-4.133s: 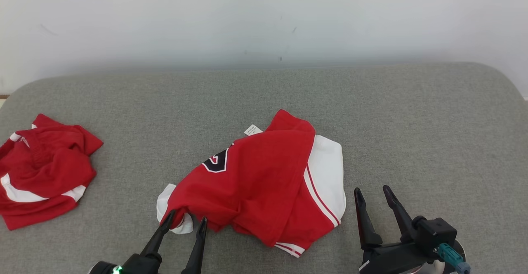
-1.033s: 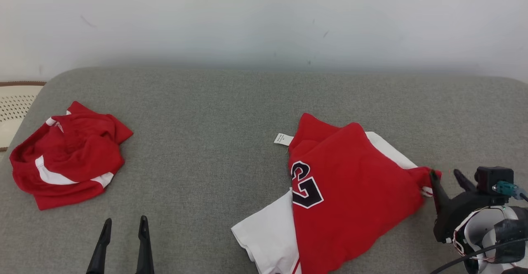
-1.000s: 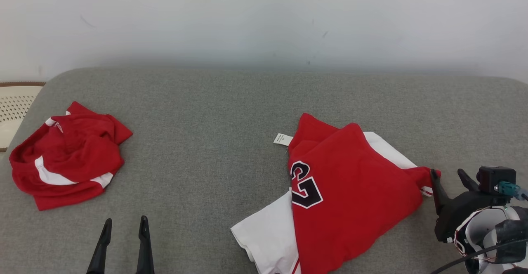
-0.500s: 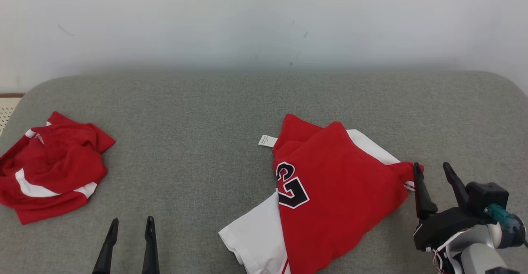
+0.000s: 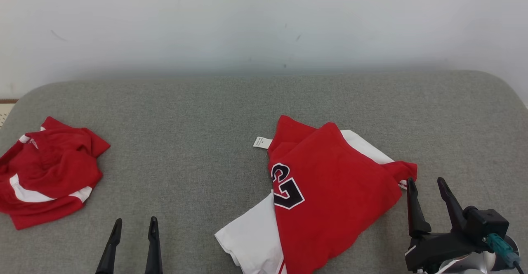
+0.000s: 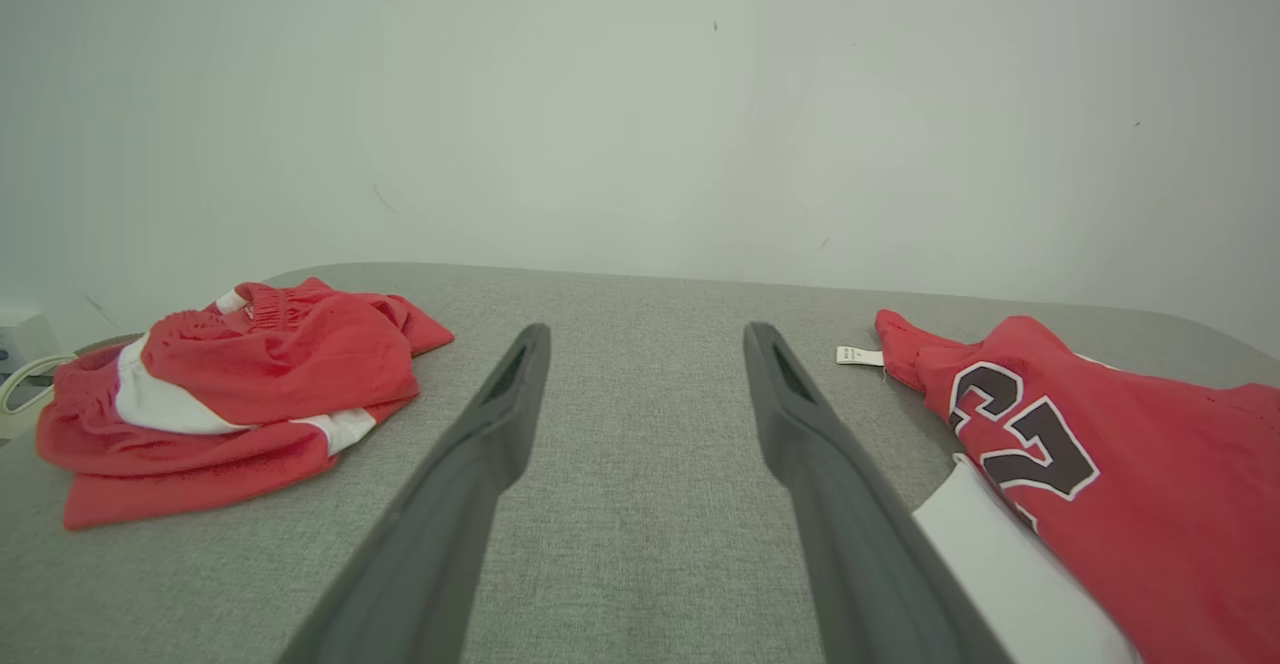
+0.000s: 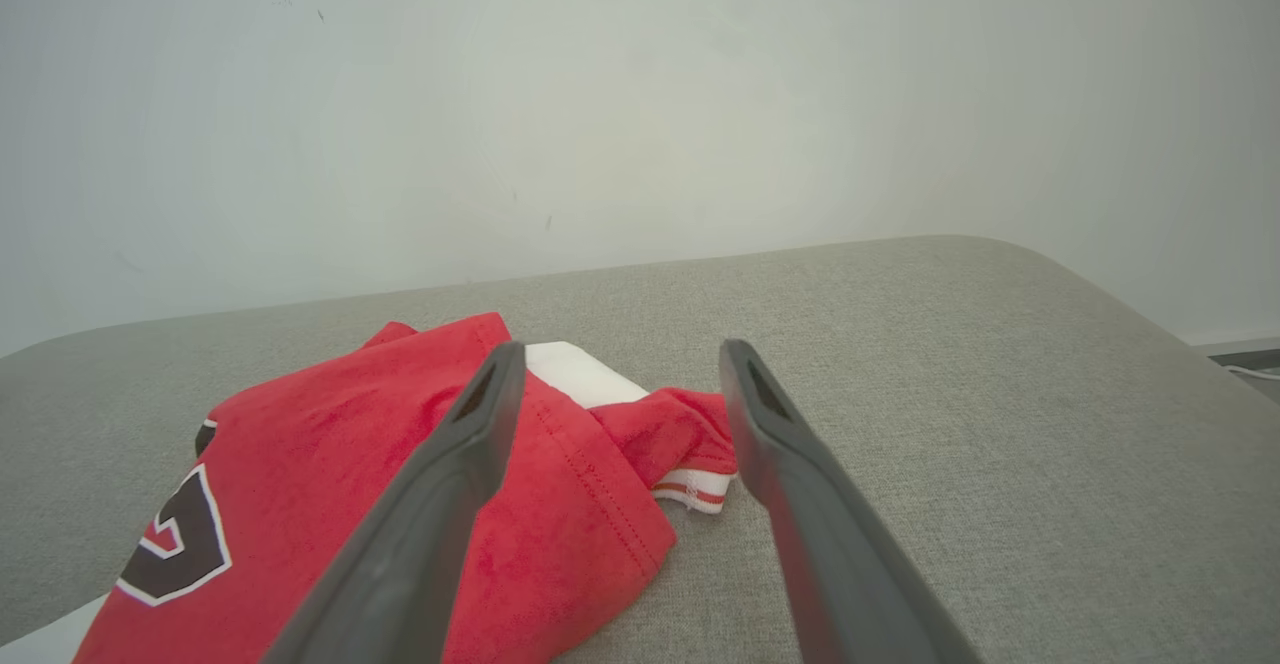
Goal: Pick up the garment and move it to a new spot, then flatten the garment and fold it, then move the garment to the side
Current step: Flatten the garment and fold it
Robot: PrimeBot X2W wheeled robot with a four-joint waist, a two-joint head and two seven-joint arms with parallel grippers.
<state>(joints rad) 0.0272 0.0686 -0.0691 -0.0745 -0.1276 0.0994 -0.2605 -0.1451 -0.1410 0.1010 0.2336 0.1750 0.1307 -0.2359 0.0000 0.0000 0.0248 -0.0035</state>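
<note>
Seemingly past the relocation step: red-and-white garment (image 5: 330, 191) lying right of centre on the grey padded surface (image 5: 206, 113), rumpled and doubled over, not yet flattened, folded or set aside. Right gripper (image 5: 425, 181) spread wide and empty just beside its sleeve; left gripper (image 5: 136, 220) likewise agape, well apart. Second red garment (image 5: 49, 175) heaped far left; plain pale wall (image 5: 247, 18) behind

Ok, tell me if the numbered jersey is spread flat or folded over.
Folded over: the jersey has red numbered cloth lying across a white layer, and a sleeve is bunched at the right edge.
</note>
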